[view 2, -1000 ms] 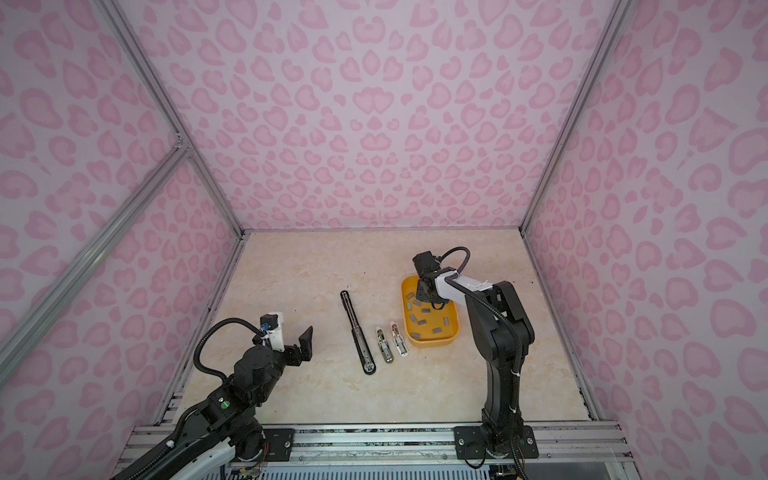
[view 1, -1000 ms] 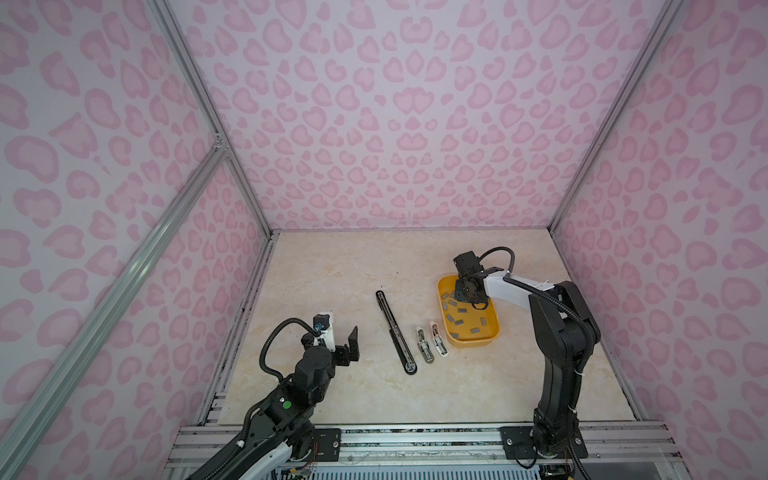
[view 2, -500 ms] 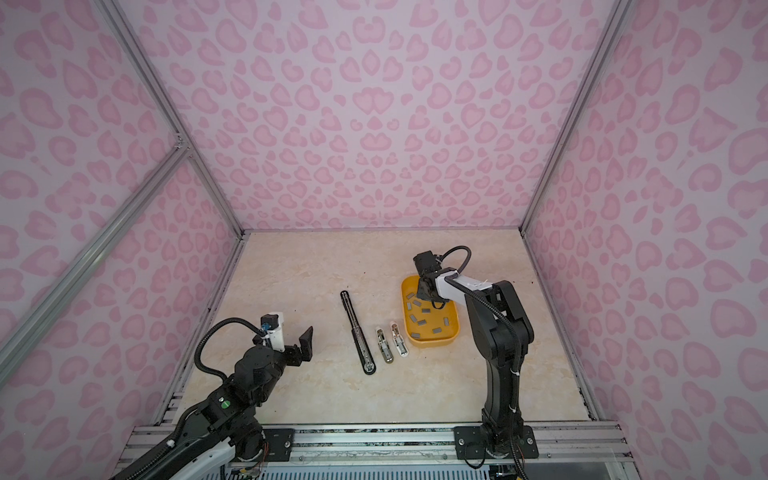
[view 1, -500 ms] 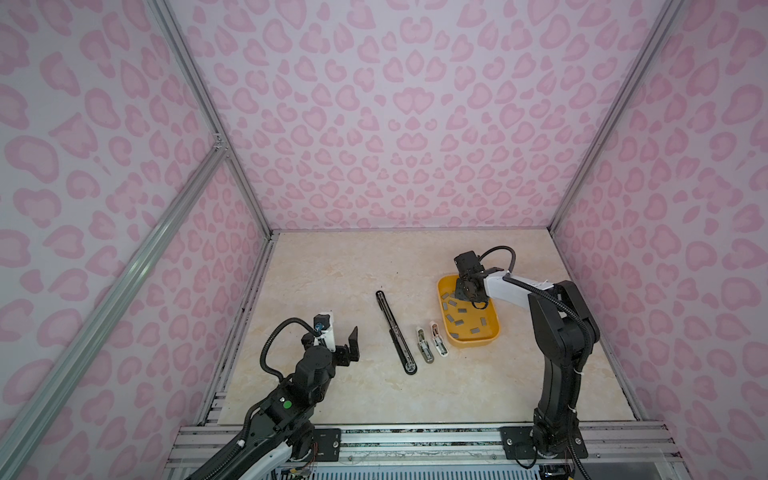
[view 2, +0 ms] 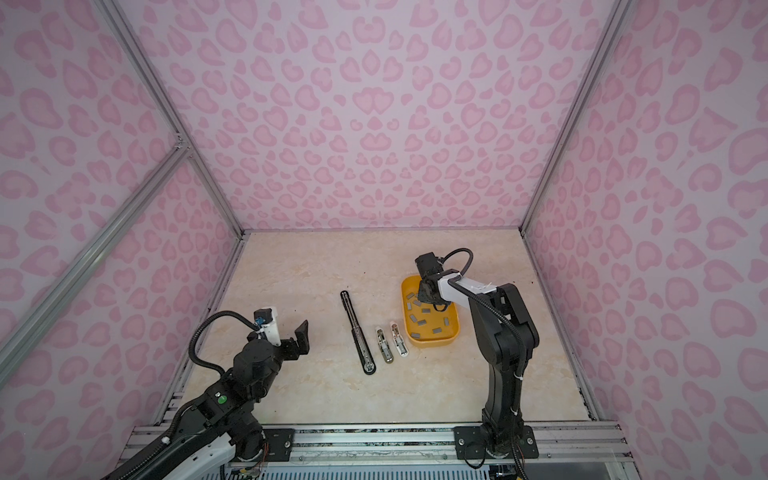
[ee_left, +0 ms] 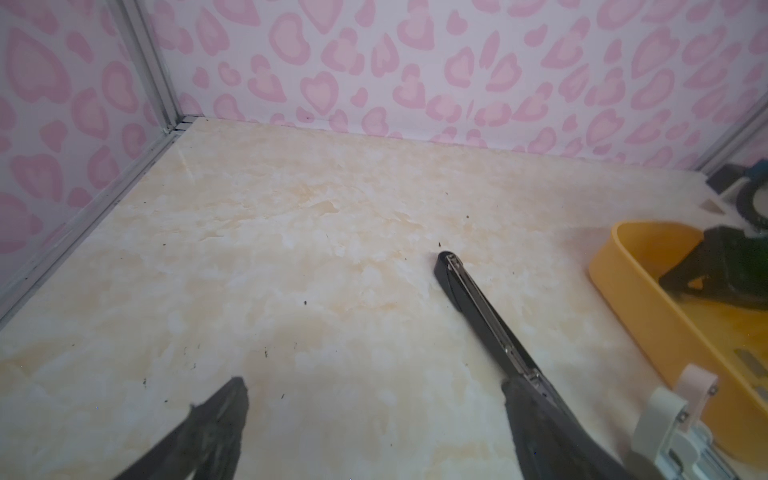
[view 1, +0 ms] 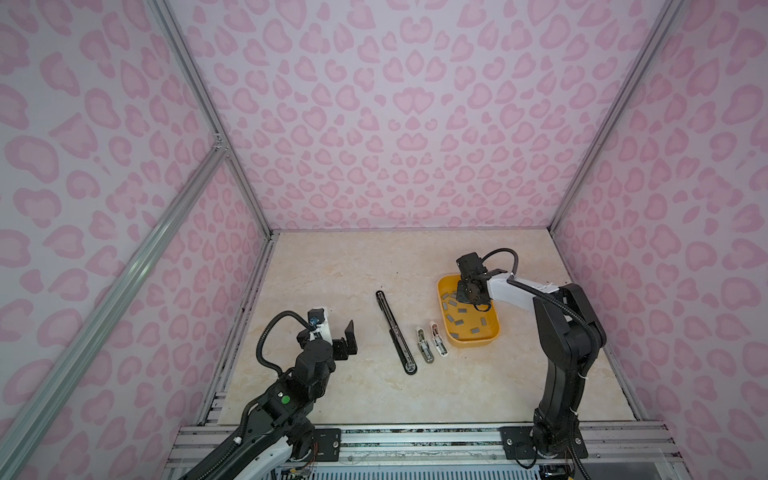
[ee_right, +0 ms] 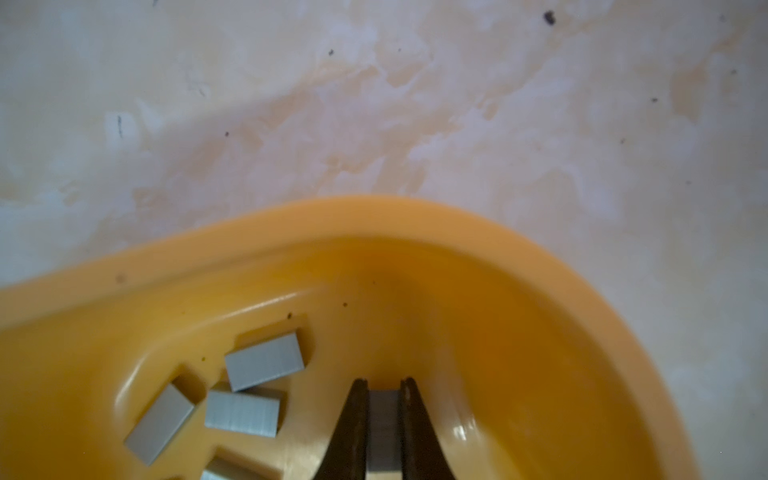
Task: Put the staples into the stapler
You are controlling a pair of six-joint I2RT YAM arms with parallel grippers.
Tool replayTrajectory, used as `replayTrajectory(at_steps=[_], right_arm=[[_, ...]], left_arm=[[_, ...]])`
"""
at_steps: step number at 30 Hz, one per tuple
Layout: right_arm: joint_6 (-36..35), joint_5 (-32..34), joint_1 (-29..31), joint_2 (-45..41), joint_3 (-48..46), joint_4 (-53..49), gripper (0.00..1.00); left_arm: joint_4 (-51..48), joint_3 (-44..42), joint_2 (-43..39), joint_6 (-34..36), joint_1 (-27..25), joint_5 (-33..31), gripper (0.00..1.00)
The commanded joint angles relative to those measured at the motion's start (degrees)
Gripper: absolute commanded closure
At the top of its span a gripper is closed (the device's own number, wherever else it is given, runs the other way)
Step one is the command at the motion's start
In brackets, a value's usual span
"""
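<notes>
The staples (view 1: 460, 322) (view 2: 423, 321) are small grey strips lying loose in a yellow tray (view 1: 473, 343) (view 2: 434, 341). My right gripper (view 1: 467, 293) (view 2: 428, 293) (ee_right: 384, 384) is down in the tray's far end, shut on one staple strip (ee_right: 383, 419). Other strips (ee_right: 264, 360) lie beside it. A long black stapler (view 1: 395, 332) (view 2: 358, 332) (ee_left: 478, 299) lies opened out flat in mid-table. My left gripper (view 1: 336, 328) (view 2: 286, 332) (ee_left: 374, 384) hovers open and empty to the left of it.
Two small staplers (view 1: 424, 345) (view 1: 438, 340) lie side by side between the black stapler and the tray; the pale one (ee_left: 673, 419) shows in the left wrist view. Pink patterned walls and metal posts enclose the table on three sides.
Both arms stand where they were. The right gripper's jaws have drawn in onto a staple strip in the tray.
</notes>
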Motion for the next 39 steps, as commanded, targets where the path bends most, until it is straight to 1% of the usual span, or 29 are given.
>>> replayTrajectory(at_steps=[1,3,6,8,10,13,17,20,23,25,28,31,35,39], right_arm=[[0.2,0.3,0.0,-3.5,-2.1,0.7,0.86],[0.2,0.1,0.4,-6.3,-3.9,2.3,0.87],[0.0,0.3,2.3,-9.7,-6.1,4.1,0.88],[-0.3,1.3,4.3,-11.3,-7.3,4.6,0.88],[-0.4,1.9,5.8,-12.7,-8.1,4.6,0.89],[-0.3,1.6,7.5,-15.4,-10.0,4.9,0.9],[0.1,3.0,8.7,-19.8,-13.2,5.6,0.9],[0.0,3.6,9.7,-22.0,-14.3,5.3,0.9],[-0.2,5.7,11.2,-24.4,-14.9,4.5,0.91],[-0.3,6.4,12.2,-26.6,-15.6,4.4,0.91],[-0.5,6.8,13.9,-30.6,-16.6,4.0,0.91],[-0.8,8.5,16.7,-35.0,-18.2,3.7,0.91],[-1.4,7.8,20.8,-40.7,-21.1,5.3,0.91],[-1.2,8.2,26.1,-45.2,-23.1,6.4,0.91]], left_arm=[[-14.8,9.7,1.4,-19.6,0.0,-4.8,0.02],[-20.1,15.9,3.4,-26.7,0.0,-1.8,0.02],[-21.4,21.5,7.9,-32.2,0.0,6.0,0.03],[-23.7,25.7,11.6,-34.3,-0.2,9.6,0.03],[-26.7,29.5,14.9,-36.2,-0.1,11.3,0.02],[-27.1,31.6,17.1,-36.4,-0.1,13.3,0.02],[-26.6,31.5,16.9,-36.0,-0.2,11.5,0.02],[-26.0,31.7,16.3,-34.8,-0.2,11.3,0.02],[-28.3,33.1,16.4,-34.0,-0.2,12.1,0.03],[-29.4,32.3,16.2,-33.8,-0.2,11.3,0.02],[-28.8,29.1,15.0,-32.9,-0.2,8.6,0.02],[-25.0,25.2,12.9,-26.7,-0.2,6.6,0.02],[-21.4,19.8,10.4,-24.1,-0.2,-0.1,0.02],[-11.3,11.7,7.3,-22.0,-0.1,-1.8,0.02]])
